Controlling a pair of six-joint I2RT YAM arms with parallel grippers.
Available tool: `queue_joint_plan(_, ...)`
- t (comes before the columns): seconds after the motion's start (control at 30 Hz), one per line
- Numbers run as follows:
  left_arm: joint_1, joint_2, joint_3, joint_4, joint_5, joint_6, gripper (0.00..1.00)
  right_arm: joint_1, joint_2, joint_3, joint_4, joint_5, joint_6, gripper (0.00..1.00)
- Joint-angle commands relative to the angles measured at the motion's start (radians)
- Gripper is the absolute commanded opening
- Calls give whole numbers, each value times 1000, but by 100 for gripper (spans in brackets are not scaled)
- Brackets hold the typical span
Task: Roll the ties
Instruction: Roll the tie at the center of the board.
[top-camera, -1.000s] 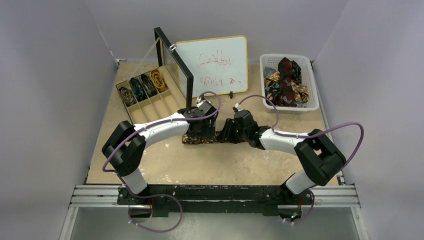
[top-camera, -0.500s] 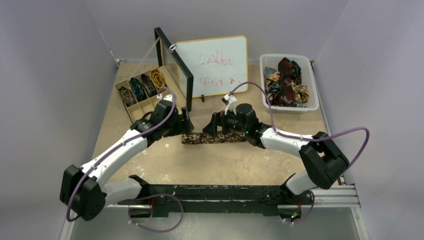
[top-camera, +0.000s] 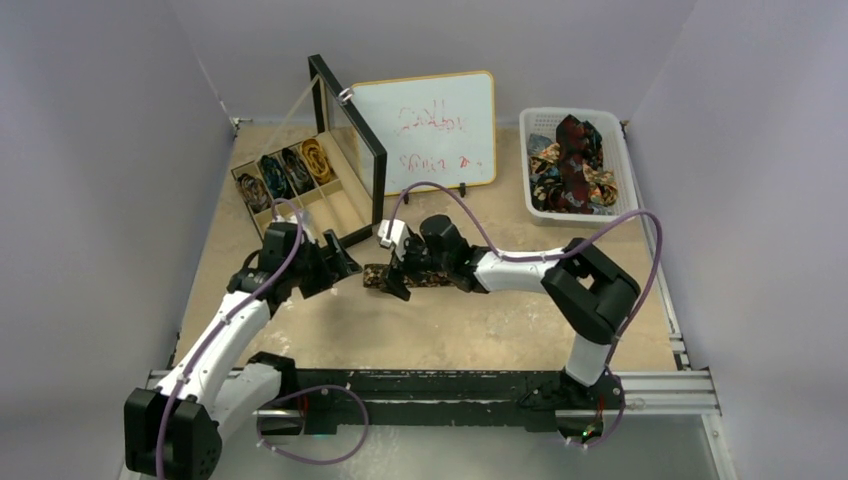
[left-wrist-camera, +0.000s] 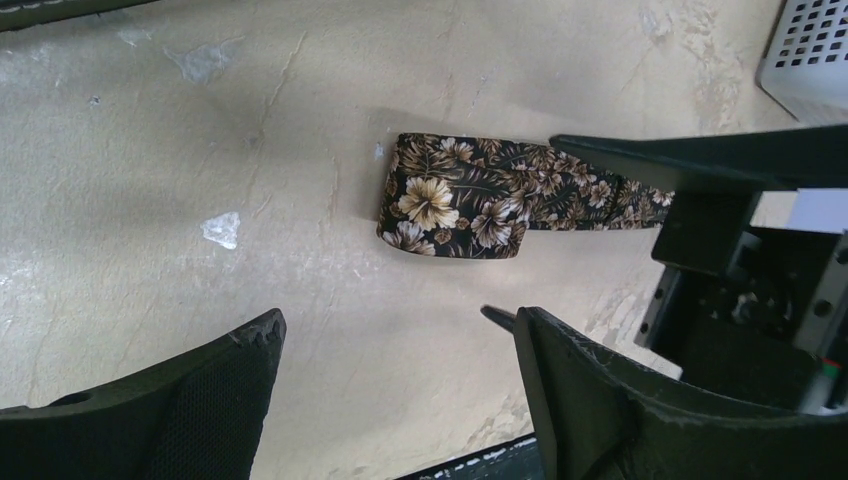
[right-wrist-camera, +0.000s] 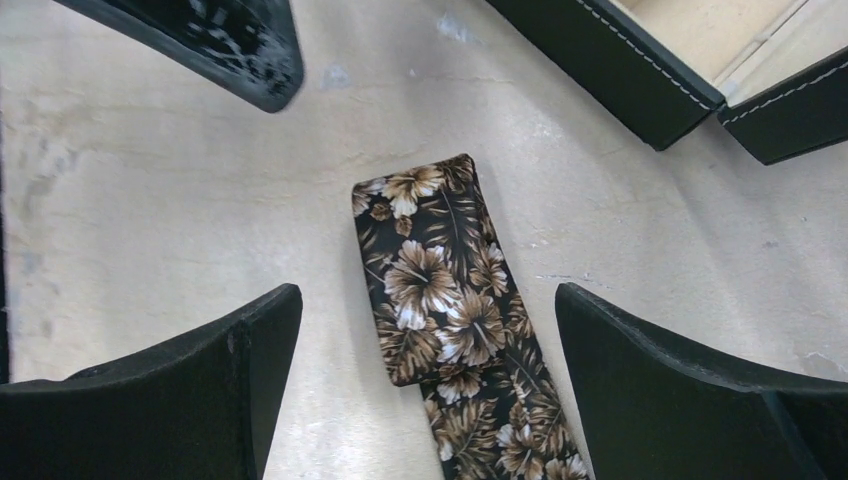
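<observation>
A black tie with brown and cream flowers (top-camera: 440, 279) lies flat across the middle of the table, its left end folded over on itself (right-wrist-camera: 430, 285) (left-wrist-camera: 455, 195). My right gripper (top-camera: 398, 274) (right-wrist-camera: 428, 300) hovers open over that folded end, one finger on each side of the fabric and neither touching it. My left gripper (top-camera: 340, 263) (left-wrist-camera: 398, 320) is open with nothing between its fingers, just left of the tie's end. In the left wrist view a right finger (left-wrist-camera: 700, 155) reaches over the tie.
A black compartment box (top-camera: 330, 205) at the back left holds several rolled ties (top-camera: 290, 170), its lid (top-camera: 350, 135) standing open. A whiteboard (top-camera: 430, 130) leans behind it. A white basket (top-camera: 625, 175) at the back right holds loose ties (top-camera: 570, 165).
My right gripper has opened and slid left along the tie to its folded end. My left arm has drawn back to the left, off the tie, and opened a little wider.
</observation>
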Motion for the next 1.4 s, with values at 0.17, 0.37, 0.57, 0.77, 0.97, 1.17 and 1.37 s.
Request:
queue_joint_plan(0.17, 35, -28, -23, 23, 83, 27, 82, -5, 102, 123, -129, -46, -191, 99)
queue_joint_plan(0.37, 36, -17, -23, 27, 98, 31, 81, -6, 162, 155, -185, -83, -199, 98)
queue_joint_plan(0.57, 38, -9, -34, 41, 114, 29, 80, -16, 211, 176, -253, -119, -210, 89)
queue_joint_plan(0.77, 38, -3, -32, 54, 135, 24, 78, -18, 198, 157, -305, -187, -240, 75)
queue_joint_plan(0.97, 38, 11, -41, 69, 148, 17, 76, -15, 168, 100, -280, -187, -223, 65)
queue_joint_plan(1.17, 38, 5, -72, 84, 164, -1, 74, -7, 132, 60, -263, -184, -201, 61)
queue_joint_plan(1.37, 38, 7, -97, 106, 181, -18, 73, -5, 86, 50, -225, -128, -163, 77)
